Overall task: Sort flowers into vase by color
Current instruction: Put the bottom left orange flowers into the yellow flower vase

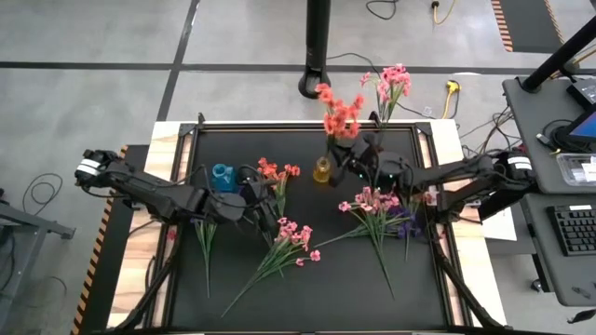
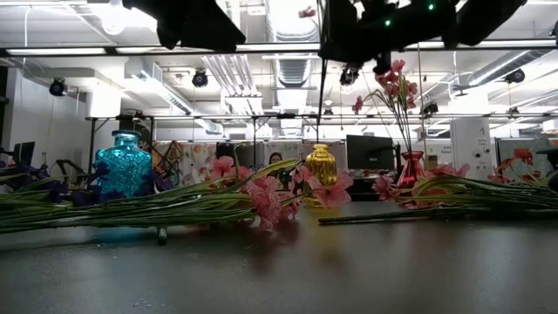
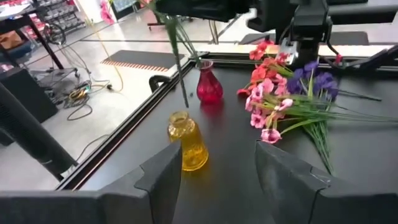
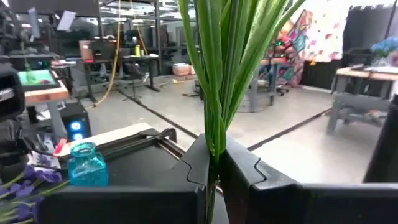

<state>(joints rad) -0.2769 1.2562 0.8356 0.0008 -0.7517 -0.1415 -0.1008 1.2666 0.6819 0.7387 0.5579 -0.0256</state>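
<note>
My right gripper [image 1: 348, 151] is shut on an orange-red flower spray [image 1: 340, 112], held upright over the yellow vase [image 1: 322, 170]. My left gripper [image 3: 217, 180] is open and hovers low near the table's middle, touching nothing. A red vase [image 3: 209, 87] at the far edge holds pink flowers [image 1: 392, 84] by their stems. The blue vase [image 1: 222, 175] stands left of centre. Pink sprays [image 1: 293, 237], more pink ones [image 1: 372, 200], purple ones [image 1: 405, 221] and an orange-red spray [image 1: 277, 173] lie flat on the table. My right gripper pinches the orange-red spray's green stems [image 4: 215, 146] between its two fingers. The fingers come level from the table's right and lie across the stems. The spray is upright and lifted clear, its lower stem end [image 3: 184, 99] hanging just above the yellow vase's mouth [image 3: 179, 118].
Loose green stems [image 1: 206, 237] lie near the table's left edge. A dark post base [image 1: 315, 82] stands beyond the far edge. A desk with a keyboard [image 1: 570, 228] is to the right of the table.
</note>
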